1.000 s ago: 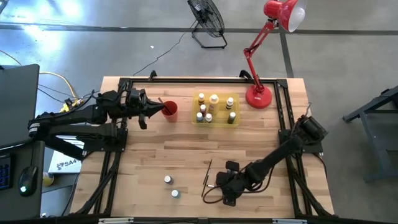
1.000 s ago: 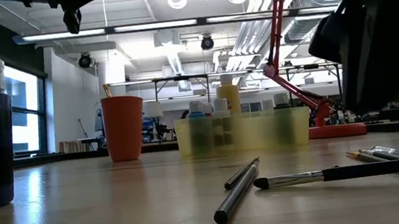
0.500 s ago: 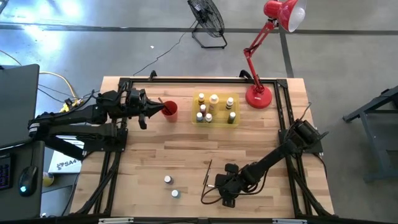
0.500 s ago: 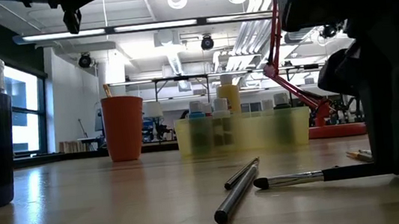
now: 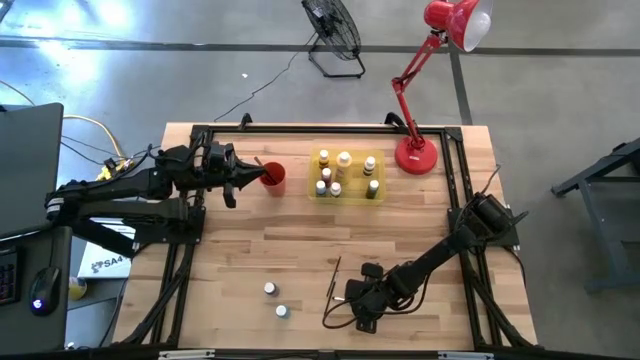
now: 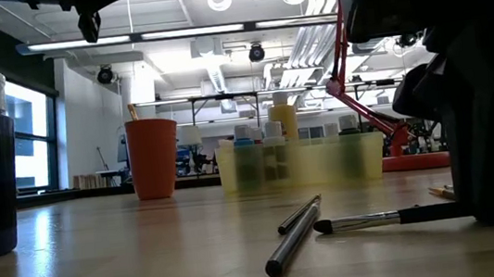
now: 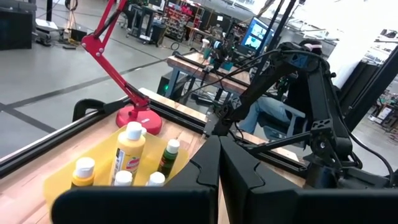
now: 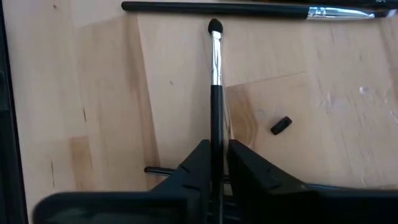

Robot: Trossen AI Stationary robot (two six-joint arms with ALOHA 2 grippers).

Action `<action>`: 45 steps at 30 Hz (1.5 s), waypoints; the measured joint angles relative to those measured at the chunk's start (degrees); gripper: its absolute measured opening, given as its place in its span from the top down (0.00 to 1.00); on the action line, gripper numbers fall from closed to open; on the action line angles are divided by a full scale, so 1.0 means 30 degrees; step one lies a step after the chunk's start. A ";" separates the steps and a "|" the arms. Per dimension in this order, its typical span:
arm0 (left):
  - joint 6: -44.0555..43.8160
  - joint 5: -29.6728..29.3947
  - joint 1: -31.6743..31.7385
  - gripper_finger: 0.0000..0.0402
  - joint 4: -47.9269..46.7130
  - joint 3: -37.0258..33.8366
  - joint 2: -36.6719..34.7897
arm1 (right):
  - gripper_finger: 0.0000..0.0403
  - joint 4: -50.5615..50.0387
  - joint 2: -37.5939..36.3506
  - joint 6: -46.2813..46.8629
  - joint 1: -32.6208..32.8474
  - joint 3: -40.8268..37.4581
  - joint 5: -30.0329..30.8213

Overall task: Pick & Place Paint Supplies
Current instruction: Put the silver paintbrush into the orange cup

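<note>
Pale wooden planks of the bench [image 5: 300, 250] are carrying everything, and nearest the front edge the right gripper [image 8: 216, 167] is pressing down with its fingers closing on a thin paintbrush [image 8: 215, 93] (whether it is clamped firmly I cannot tell). Another brush [image 8: 249, 9] is lying just beyond its tip, and two small bottles [image 5: 275, 300] are standing nearby. Farther back, the yellow tray [image 5: 346, 191] is holding several bottles beside the red cup [image 5: 273, 177], where the left gripper [image 7: 219, 163] is hovering, closed and empty. The slim handle could be slipping sideways from a shallow pinch. The right wrist view is showing that grip; the high view is hiding it.
</note>
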 joint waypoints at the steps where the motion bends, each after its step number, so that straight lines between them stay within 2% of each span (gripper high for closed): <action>1: -0.0031 0.0000 0.0000 0.99 0.0000 0.0000 0.0000 | 0.92 -0.0013 -0.0001 0.0000 0.0000 -0.0006 -0.0023; 4: -0.0025 0.0000 -0.0007 0.99 0.0000 0.0000 0.0000 | 0.97 -0.0013 -0.0015 0.0000 0.0000 -0.0006 -0.0100; 15: 0.0020 0.0000 0.0000 0.99 0.0010 0.0000 -0.0004 | 0.98 -0.0137 -0.0710 -0.0072 -0.0015 -0.0127 -0.0368; 31: 0.0027 -0.0051 -0.0005 0.99 0.0399 0.0000 -0.0007 | 0.99 -0.3983 -0.4949 -0.1598 -0.0856 -0.0136 0.0262; 37: 0.0027 -0.0044 -0.0007 0.99 0.0364 0.0000 -0.0007 | 0.99 -0.3545 -0.7514 -0.1734 -0.1651 -0.0108 0.2362; 45: 0.0027 0.0029 -0.0007 0.99 0.0345 0.0000 -0.0003 | 0.99 -0.0739 -1.0754 -0.3416 -0.2696 -0.0093 0.6957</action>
